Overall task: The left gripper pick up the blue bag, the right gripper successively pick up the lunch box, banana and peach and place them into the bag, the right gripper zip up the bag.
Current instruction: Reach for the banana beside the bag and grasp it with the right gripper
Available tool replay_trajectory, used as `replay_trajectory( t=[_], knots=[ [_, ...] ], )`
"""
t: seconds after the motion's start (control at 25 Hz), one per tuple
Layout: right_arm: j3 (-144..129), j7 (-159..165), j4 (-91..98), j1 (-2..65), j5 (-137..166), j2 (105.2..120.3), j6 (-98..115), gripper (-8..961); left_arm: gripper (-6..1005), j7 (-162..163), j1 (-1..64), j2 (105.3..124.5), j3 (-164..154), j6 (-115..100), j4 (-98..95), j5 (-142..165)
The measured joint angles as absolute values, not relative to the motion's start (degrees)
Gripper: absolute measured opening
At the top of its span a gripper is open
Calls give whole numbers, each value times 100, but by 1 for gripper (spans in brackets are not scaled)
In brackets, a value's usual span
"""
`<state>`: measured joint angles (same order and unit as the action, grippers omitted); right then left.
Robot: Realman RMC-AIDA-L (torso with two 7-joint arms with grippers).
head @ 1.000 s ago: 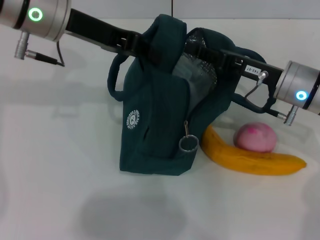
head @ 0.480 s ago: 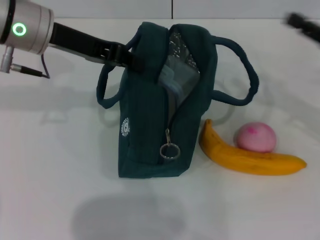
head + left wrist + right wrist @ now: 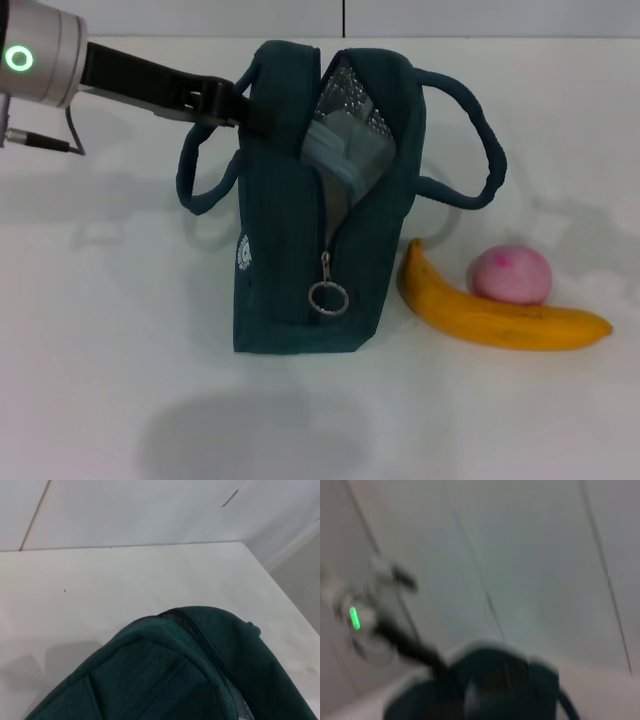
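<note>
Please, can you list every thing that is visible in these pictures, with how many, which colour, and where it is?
blue bag: one, dark teal, standing upright mid-table, zipper open at the top, silver lining showing.
lunch box: one, clear with bluish lid, inside the bag's open mouth.
zipper pull: one, metal ring, hanging on the bag's front.
banana: one, yellow-orange, lying on the table to the right of the bag.
peach: one, pink, just behind the banana.
table: one, white.
left claw: one, black, at the bag's upper left edge.
right claw: not visible.
</note>
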<state>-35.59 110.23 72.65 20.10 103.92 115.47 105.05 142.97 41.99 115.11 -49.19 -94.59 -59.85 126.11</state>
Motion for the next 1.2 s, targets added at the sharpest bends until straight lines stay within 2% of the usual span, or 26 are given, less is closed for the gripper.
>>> replay_trajectory(
  t=[0.2, 0.4, 0.76, 1.2],
  knots=[
    [-4915, 11860, 8575, 1966, 11504, 11563, 10025, 688, 50, 14298, 4135, 11534, -4895, -9456, -5985, 12608],
    [-6144, 12535, 8769, 2401, 12549, 11553, 9620, 689, 50, 14299, 4146, 11570, -4887, -9443, -5985, 12604],
    [-7573, 13413, 7827, 3446, 13213, 11580, 9110, 676, 50, 14323, 4202, 11578, -4887, -9405, -5986, 12604],
    [-8229, 13438, 6688, 3938, 13199, 11585, 8357, 648, 50, 14295, 4201, 11543, -4818, -9387, -5992, 12595]
  ],
)
